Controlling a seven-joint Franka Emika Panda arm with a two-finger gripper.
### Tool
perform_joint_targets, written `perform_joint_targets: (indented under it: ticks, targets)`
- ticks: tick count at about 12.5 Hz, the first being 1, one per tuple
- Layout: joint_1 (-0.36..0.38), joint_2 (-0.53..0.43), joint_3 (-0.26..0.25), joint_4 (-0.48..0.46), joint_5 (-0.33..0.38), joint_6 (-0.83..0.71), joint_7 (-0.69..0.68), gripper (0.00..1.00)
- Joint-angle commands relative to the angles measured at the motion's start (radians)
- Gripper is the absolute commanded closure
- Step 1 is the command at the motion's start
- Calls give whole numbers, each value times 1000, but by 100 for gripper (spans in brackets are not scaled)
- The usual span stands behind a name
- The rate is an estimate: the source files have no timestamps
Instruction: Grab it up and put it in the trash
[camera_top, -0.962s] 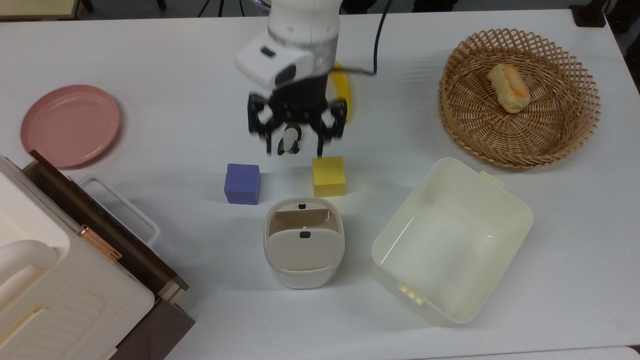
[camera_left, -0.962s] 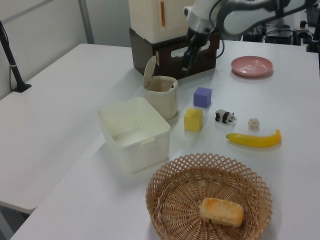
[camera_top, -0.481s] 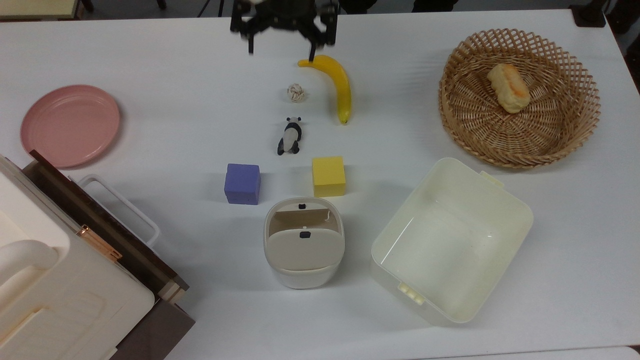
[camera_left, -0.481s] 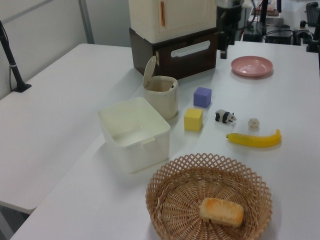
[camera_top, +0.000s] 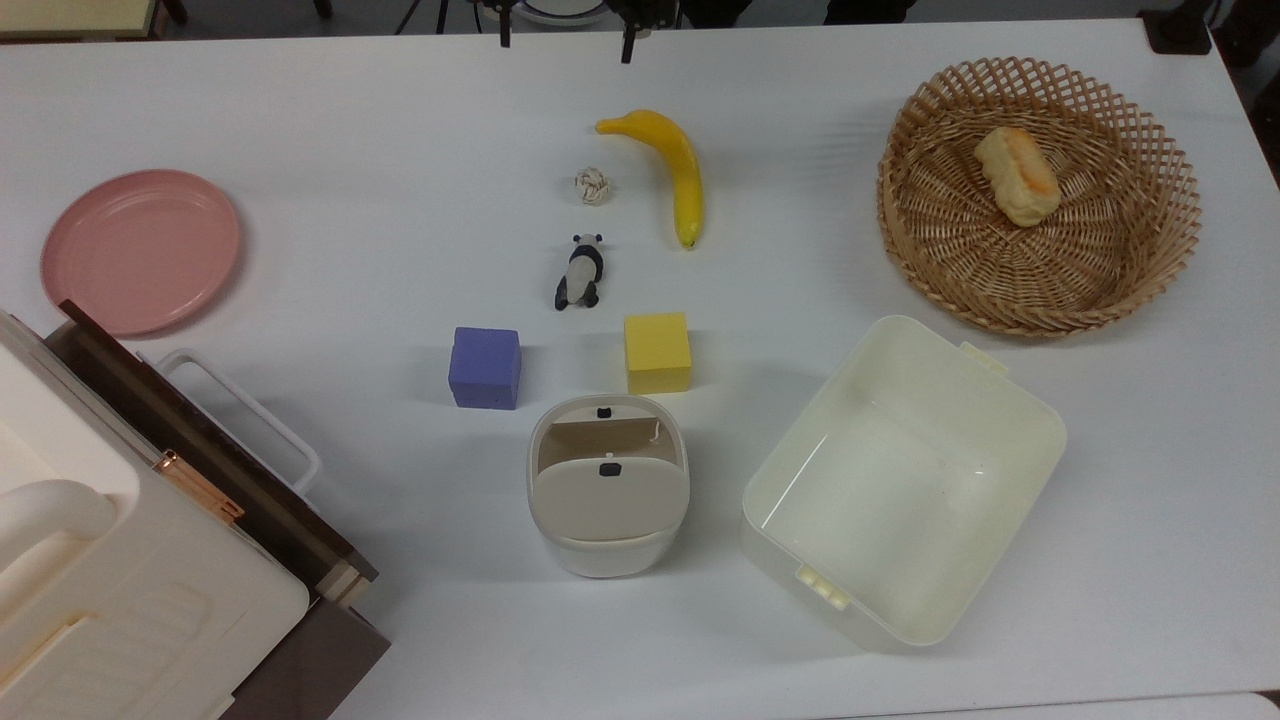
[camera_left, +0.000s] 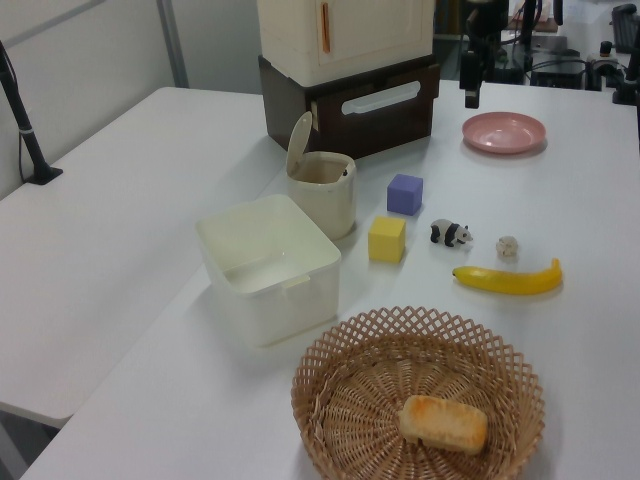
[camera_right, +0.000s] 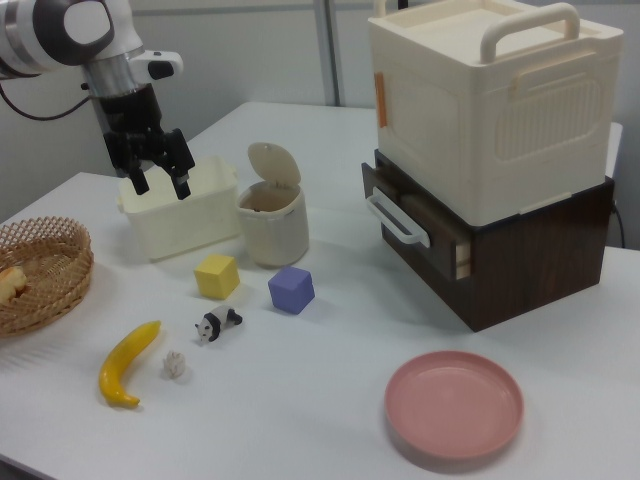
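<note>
The small crumpled off-white paper wad (camera_top: 591, 186) lies on the white bench (camera_top: 330, 130) just left of the yellow banana (camera_top: 670, 170) in the top view, with the black-and-white panda figurine (camera_top: 579, 271) nearer the camera. The robot's black two-finger hand (camera_right: 155, 165) hangs high, fingers apart and empty, well away from the wad — toward the far edge in the top view. The wad is lumpy, with no clear long axis. The off-white swing-lid bin (camera_top: 607, 497), flap open, stands beyond the purple cube (camera_top: 485, 367) and yellow cube (camera_top: 657, 352).
</note>
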Motion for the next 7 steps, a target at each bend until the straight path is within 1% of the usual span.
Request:
perform_joint_targets:
  ticks: [1,2,4,7]
  targets:
    - [-18,-26,-13,-23,52,1,-2,0]
    - [-25,-23,-15,-18,57,4,-2,0]
    - [-48,-21,-16,-1,97,4,-5,0]
    - [-48,-21,-16,-1,103,4,-5,0]
